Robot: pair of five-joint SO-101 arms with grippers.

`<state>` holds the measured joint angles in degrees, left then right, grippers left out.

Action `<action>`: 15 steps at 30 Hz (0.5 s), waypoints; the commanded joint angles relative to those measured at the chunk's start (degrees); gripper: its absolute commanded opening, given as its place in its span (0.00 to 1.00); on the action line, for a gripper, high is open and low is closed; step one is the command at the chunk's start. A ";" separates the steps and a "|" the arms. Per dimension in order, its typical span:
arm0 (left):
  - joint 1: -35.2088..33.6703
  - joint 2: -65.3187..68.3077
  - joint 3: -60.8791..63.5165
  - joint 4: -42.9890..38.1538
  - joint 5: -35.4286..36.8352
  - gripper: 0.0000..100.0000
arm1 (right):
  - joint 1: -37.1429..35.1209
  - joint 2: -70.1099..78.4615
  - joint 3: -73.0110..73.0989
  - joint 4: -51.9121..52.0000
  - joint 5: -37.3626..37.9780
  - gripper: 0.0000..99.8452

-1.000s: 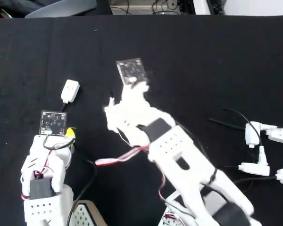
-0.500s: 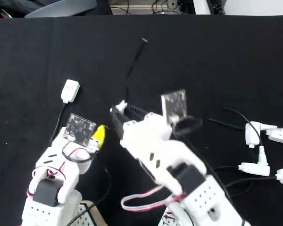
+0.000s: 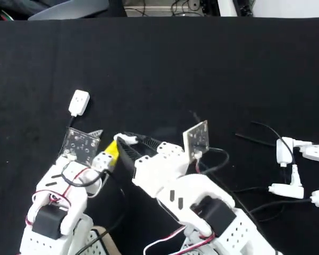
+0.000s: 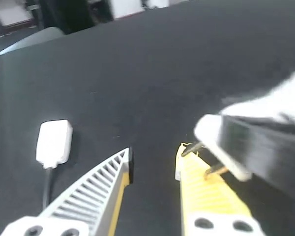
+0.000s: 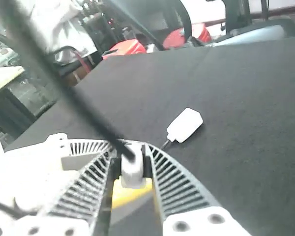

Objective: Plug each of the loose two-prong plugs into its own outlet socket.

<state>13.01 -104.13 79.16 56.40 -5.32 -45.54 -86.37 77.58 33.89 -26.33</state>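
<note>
My right gripper (image 3: 126, 140) is shut on a small white two-prong plug (image 5: 132, 166), whose black cable (image 5: 64, 91) runs off behind it. The plug (image 4: 214, 142) hangs with its prongs just over the yellow finger (image 4: 206, 189) of my left gripper (image 4: 153, 156), which is open and holds nothing. In the high view the left gripper (image 3: 106, 141) sits beside the right one, left of the table's middle. A white outlet socket (image 3: 78, 102) lies on the black cloth beyond both grippers, its cable leading back under the left arm; it appears as the socket (image 4: 54, 142) and the socket (image 5: 185, 124).
Several white plugs and sockets with black leads lie at the right edge: one (image 3: 284, 150), another (image 3: 287, 189), and more (image 3: 318, 153). The black tablecloth (image 3: 202, 58) covers the whole table top in view. Room clutter stands behind the table.
The right arm has drawn back a little and turned, holding the plug and its cable next to the left gripper. The left gripper has turned and shifted right toward it.
</note>
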 commanded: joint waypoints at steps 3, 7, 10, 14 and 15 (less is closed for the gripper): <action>-4.53 -0.44 -3.74 -3.16 0.88 0.16 | -1.58 11.21 -7.69 4.66 -0.26 0.01; -4.53 -0.44 -3.74 -2.99 0.88 0.16 | -1.32 20.53 -11.03 4.66 -0.26 0.01; -5.05 -0.44 -3.65 -2.55 0.70 0.16 | -0.70 25.45 -13.58 4.75 -0.09 0.01; -8.40 -0.44 -4.00 2.37 0.09 0.16 | 2.73 27.74 -16.92 5.89 0.26 0.01; -10.15 -0.44 -4.00 3.25 -1.14 0.16 | 3.43 28.18 -18.68 7.82 0.53 0.01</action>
<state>6.95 -104.04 79.25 57.71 -5.23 -44.22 -60.00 63.43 38.73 -26.33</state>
